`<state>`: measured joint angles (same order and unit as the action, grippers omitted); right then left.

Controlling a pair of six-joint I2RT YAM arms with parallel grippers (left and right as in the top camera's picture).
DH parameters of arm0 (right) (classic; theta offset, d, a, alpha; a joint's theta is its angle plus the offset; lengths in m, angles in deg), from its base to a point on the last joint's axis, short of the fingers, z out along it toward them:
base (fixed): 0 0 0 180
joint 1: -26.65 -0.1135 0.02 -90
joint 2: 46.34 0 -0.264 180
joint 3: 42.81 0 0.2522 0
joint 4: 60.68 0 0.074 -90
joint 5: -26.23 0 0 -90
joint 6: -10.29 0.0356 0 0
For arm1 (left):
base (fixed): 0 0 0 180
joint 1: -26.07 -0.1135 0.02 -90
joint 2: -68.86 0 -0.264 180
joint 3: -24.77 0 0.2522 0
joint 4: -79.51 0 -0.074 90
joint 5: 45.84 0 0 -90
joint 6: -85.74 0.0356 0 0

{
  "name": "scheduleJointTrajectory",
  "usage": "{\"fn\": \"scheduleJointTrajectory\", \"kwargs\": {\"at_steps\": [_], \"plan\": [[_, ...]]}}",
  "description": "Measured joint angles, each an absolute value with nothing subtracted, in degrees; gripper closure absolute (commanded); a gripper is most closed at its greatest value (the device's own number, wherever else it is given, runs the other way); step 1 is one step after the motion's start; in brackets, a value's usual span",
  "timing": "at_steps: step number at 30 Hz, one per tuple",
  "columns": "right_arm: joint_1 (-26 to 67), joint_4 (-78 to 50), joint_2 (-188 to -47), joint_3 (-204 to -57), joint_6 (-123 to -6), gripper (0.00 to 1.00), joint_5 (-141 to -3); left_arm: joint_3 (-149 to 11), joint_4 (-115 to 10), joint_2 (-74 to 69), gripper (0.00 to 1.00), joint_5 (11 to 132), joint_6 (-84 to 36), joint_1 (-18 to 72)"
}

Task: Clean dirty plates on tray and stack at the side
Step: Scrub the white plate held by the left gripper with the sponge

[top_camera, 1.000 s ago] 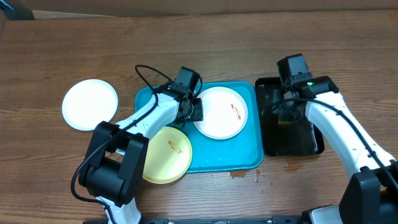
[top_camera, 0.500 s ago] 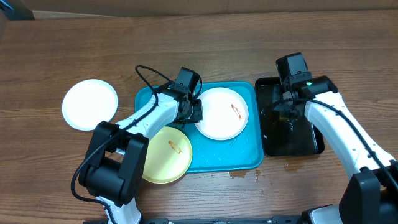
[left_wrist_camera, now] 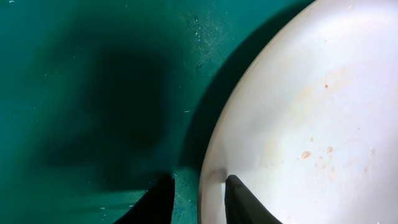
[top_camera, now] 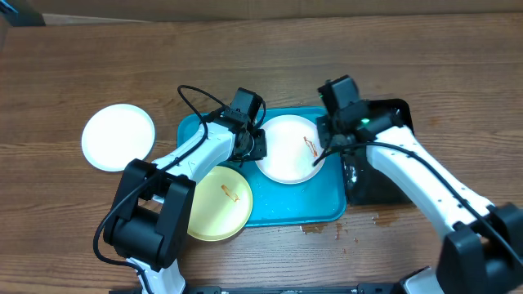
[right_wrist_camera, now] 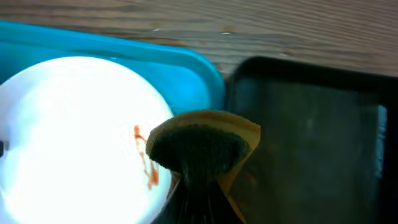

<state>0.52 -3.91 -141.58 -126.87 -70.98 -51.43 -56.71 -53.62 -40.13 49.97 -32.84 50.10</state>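
A white plate [top_camera: 286, 149] with a red-orange smear lies at the back right of the turquoise tray [top_camera: 294, 204]. My left gripper [top_camera: 255, 147] straddles its left rim, one finger on the plate [left_wrist_camera: 311, 112] and one on the tray side [left_wrist_camera: 199, 180]. My right gripper [top_camera: 329, 145] is shut on a yellow and dark green sponge [right_wrist_camera: 199, 146], held over the plate's right edge beside the smear [right_wrist_camera: 149, 165]. A pale yellow plate [top_camera: 219, 202] with a smear sits on the tray's front left corner. A clean white plate [top_camera: 118, 136] lies on the table to the left.
A black glossy tray [top_camera: 380, 184] stands right of the turquoise tray, partly under my right arm. Small reddish spots [top_camera: 315, 229] mark the wooden table at the turquoise tray's front edge. A black cable loops behind my left arm.
My right gripper has moved left from over the black tray to the white plate's right edge, carrying the sponge. The left arm and the plates have not moved.
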Motion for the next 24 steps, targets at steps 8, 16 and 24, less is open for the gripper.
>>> {"fn": "scheduleJointTrajectory", "kwargs": {"at_steps": [8,16,24], "plan": [[-1.7,-8.6,-151.4,-126.9,-71.9,0.96,-51.5,-56.7,-53.6,-40.1,0.7,49.9,-32.8,50.1],[-2.6,-9.6,-157.3,-127.9,-72.4,0.96,-51.4,-56.7,-53.5,-40.1,0.72,49.9,-32.8,50.1],[-2.1,-9.4,-158.8,-129.1,-72.9,0.96,-57.6,-56.7,-53.5,-40.1,0.96,49.9,-32.9,50.1]]}}
